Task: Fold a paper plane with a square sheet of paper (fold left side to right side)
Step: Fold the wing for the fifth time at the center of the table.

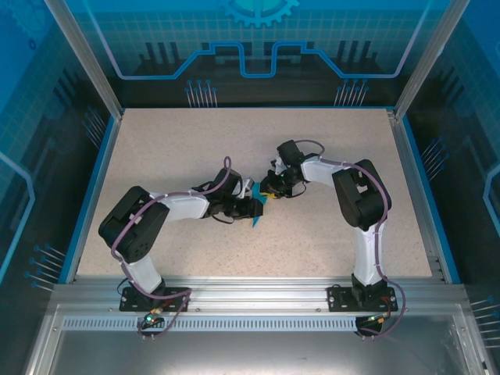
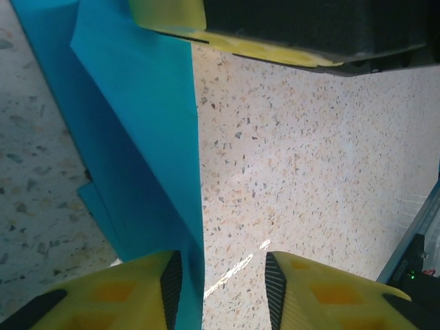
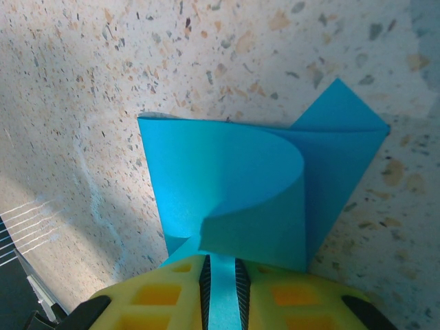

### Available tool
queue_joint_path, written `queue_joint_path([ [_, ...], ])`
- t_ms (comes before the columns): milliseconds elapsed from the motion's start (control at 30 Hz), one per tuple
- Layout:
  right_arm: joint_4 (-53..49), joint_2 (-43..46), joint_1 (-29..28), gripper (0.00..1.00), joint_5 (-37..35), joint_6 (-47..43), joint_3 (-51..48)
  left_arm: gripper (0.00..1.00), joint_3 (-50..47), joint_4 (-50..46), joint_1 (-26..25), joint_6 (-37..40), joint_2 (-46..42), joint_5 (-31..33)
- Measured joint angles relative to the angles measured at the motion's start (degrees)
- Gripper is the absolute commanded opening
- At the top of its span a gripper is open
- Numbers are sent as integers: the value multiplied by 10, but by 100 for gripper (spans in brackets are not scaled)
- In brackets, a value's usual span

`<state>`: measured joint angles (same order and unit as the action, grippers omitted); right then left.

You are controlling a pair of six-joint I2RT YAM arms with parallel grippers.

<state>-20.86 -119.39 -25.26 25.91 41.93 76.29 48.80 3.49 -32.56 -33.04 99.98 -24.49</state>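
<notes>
A speckled beige stone-look tabletop (image 1: 195,148) is filling the middle of the top view. Translucent blue wall panels (image 1: 258,47) are enclosing it, and a pale gear graphic (image 1: 259,9) on them is being cut off at 12 o'clock. A darker blue border strip (image 1: 90,195) is running along the table at 9 o'clock, and a ribbed aluminium rail (image 1: 250,293) is carrying both arm bases at 6 o'clock. The white-and-black left arm (image 1: 172,207) is reaching toward 3 o'clock and the white-and-black right arm (image 1: 359,195) toward 9 o'clock, so the two are meeting just below the table's centre. The square sheet of thin teal-blue paper (image 1: 257,219) is lying there, mostly hidden under the grippers from above. At the right wrist the sheet (image 3: 227,179) is curling over itself in a soft roll, with a flat corner pointing to 2 o'clock. The right gripper (image 3: 223,265) is pinching a narrow strip of it between nearly closed yellow fingers. At the left wrist the sheet (image 2: 137,137) is running from 11 o'clock down to 6 o'clock, layered and creased. The left gripper (image 2: 223,265) is standing partly parted, with the paper's straight edge just beside its 7 o'clock finger (image 2: 130,289). A yellow finger (image 2: 168,14) of the other arm is pressing on the paper at 12 o'clock.
</notes>
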Motion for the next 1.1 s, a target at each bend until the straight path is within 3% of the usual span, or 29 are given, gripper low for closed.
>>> queue_joint_path([
  [800, 0, -1, 0, 21, 0, -2, 0, 16, 2, 6, -5, 0, 25, 0],
  [1100, 0, -1, 0, 21, 0, -4, 0, 16, -13, 35, -13, 0, 37, -2],
])
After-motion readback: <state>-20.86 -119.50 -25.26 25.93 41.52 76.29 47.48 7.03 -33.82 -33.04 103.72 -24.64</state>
